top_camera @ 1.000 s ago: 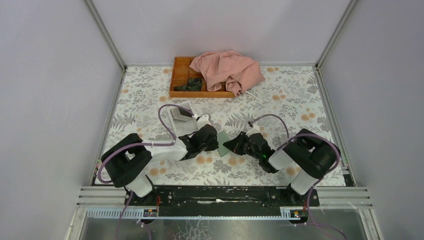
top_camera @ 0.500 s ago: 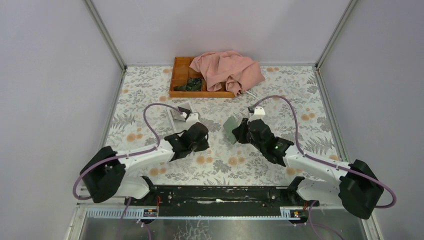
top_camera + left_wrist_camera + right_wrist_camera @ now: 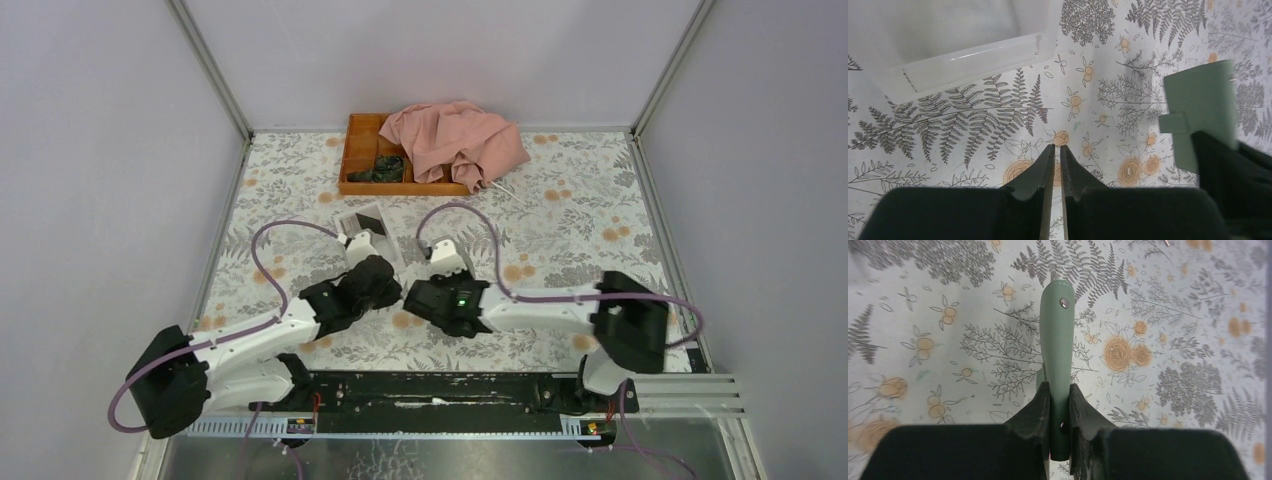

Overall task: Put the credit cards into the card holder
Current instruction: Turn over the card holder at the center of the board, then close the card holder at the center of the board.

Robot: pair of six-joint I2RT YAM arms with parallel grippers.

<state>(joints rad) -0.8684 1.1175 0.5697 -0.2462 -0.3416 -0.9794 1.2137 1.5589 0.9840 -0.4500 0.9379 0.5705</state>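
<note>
Between right gripper [image 3: 1059, 405] fingers: green card holder [image 3: 1058, 340] | lettering: none legible

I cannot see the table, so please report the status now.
Right tool shut on card holder, held edge-on above table. Left tool nearly shut, empty. No cards visible. White box near left tool.

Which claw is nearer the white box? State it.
Left. The left claw sits just in front of the white box; the right claw, clamped on the card holder, lies farther off to its right.

The tray [image 3: 362, 158] sits at the counter's [image 3: 580, 215] far edge, a cloth [image 3: 455, 142] heaped on it; nearer the middle lies a box [image 3: 368, 232].
</note>
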